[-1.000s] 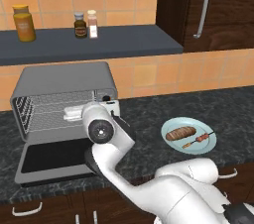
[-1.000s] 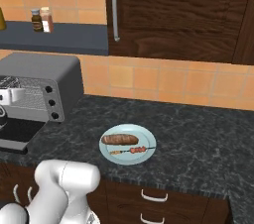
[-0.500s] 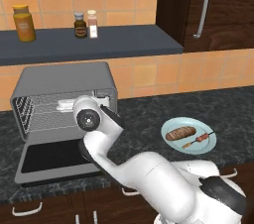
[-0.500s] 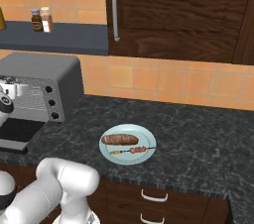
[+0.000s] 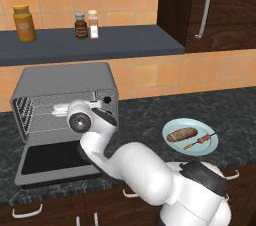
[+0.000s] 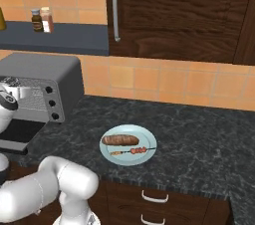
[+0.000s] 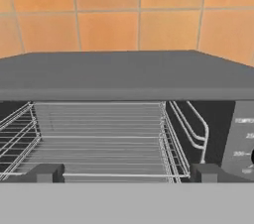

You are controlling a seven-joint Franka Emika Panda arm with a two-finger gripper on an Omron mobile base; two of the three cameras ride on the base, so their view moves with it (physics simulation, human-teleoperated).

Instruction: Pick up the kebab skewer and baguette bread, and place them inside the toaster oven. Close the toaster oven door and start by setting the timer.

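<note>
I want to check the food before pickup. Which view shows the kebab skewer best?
The right base view: the kebab skewer lies unobstructed on the plate, in front of the baguette bread. The left base view shows it smaller.

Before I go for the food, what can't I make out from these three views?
- Oven knobs: arm covers most in the left base view; hand view's right edge cuts them.
- Door: arm partly covers it in the left base view; right base view's left edge cuts it.
- Skewer chunks: too small to count.
</note>
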